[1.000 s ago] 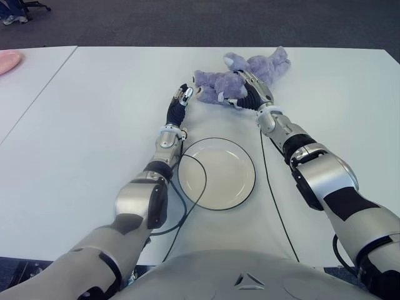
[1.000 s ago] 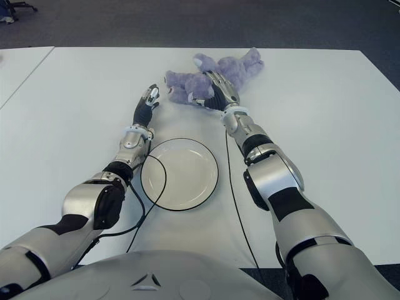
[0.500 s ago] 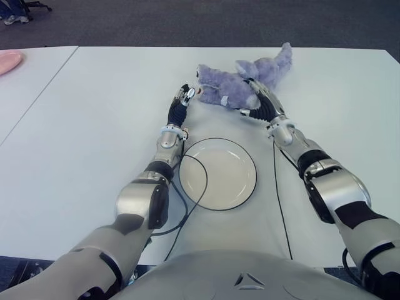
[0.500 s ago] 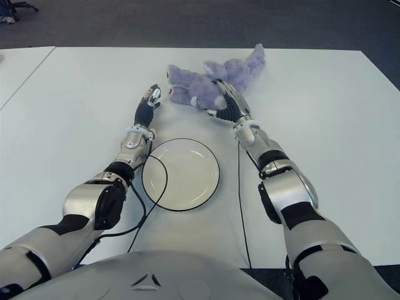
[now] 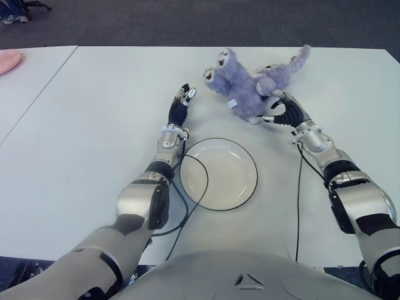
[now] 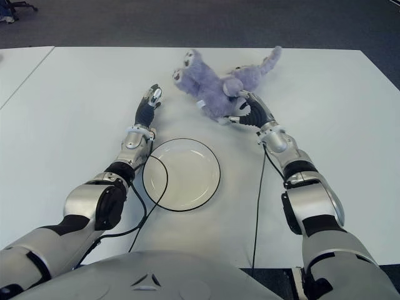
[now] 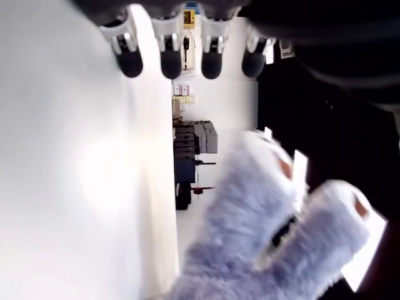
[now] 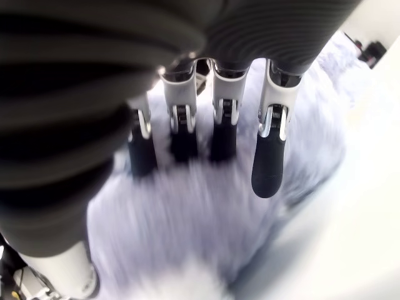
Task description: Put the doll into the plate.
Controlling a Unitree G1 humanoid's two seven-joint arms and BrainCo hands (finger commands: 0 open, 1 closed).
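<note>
Beyond the plate, on its far right side, the right hand (image 5: 282, 112) is gripping the doll (image 5: 247, 92), its fingers (image 8: 269, 164) pressing into the purple fur in the right wrist view. The doll is tilting up off the table (image 5: 94, 125): its two feet are pointing away to the far left, a limb is trailing toward the far right, and its underside near the hand is sitting close to the tabletop. Whether any part is touching the surface cannot be told.

Just nearer the robot, the plate (image 5: 247, 187) is lying flat on the table between the two forearms, holding nothing, with a black cable (image 5: 199, 172) looping over its left rim. A second cable (image 5: 298, 187) is running down the table beside the right forearm, clear of the plate.

To the left of the doll, the left hand (image 5: 180, 105) is lying stretched forward with fingers (image 7: 170, 57) extended and holding nothing, apart from the doll's feet.

Bare tabletop is spreading wide to the left of the left arm and to the right of the right arm. Behind the doll the far edge of the table is running near, with dark floor (image 5: 156, 22) beyond it. A seam is dividing this table from another at the far left.
</note>
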